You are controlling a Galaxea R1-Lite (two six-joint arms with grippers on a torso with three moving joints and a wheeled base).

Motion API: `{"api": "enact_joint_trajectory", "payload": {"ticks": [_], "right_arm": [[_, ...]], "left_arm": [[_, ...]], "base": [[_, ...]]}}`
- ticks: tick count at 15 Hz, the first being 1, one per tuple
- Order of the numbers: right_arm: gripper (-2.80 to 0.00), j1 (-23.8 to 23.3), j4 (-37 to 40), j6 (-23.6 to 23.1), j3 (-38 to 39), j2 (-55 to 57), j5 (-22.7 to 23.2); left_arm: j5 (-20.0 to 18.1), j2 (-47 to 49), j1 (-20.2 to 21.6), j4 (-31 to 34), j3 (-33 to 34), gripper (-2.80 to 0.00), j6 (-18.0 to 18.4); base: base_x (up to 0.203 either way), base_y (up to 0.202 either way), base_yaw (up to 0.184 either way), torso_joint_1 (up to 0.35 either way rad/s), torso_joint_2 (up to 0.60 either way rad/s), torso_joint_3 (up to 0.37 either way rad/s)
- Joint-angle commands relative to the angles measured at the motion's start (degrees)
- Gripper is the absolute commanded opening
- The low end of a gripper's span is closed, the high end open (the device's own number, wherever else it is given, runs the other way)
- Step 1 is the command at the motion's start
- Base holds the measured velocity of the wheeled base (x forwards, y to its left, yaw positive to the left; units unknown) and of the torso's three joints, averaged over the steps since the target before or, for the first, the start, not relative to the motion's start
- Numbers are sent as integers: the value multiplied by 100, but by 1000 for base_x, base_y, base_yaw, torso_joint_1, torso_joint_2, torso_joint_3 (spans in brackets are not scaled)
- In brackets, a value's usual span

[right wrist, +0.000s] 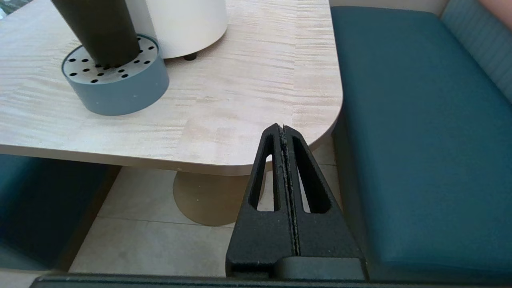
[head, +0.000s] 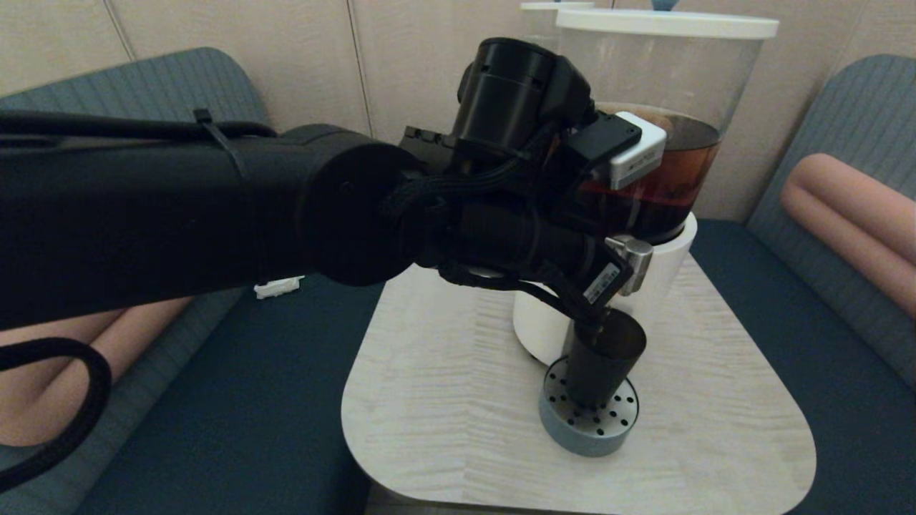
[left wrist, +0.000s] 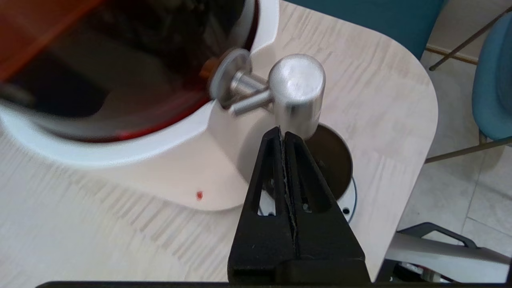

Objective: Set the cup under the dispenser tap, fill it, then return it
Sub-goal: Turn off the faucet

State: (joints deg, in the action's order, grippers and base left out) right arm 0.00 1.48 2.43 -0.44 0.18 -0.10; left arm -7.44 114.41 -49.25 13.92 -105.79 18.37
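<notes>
The cup (head: 600, 357) stood upright on the perforated grey drip tray (head: 588, 422), directly below the dispenser tap (head: 632, 259), positioned so the spout would pour into its mouth. The left gripper (left wrist: 285, 134) hovered above the cup with its fingers pressed together and holding nothing, its tips just beside the tap, probably ready to work it. The right gripper (right wrist: 283, 130), likewise closed and empty, was parked off the table (head: 444, 386) edge at about 5 o'clock from the tray.
</notes>
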Motion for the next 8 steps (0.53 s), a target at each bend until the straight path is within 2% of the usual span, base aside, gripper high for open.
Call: {"api": "enact_joint_trajectory", "payload": {"ticks": [1, 8], "right_arm": [[-280, 0, 2, 4, 0, 8, 1], [-280, 0, 2, 4, 0, 8, 1]], "left_arm": [[15, -199, 3, 41, 147, -280, 8], [68, -162, 12, 44, 73, -280, 17]], "base": [[0, 0, 0, 0, 0, 0], [0, 0, 0, 0, 0, 0]]}}
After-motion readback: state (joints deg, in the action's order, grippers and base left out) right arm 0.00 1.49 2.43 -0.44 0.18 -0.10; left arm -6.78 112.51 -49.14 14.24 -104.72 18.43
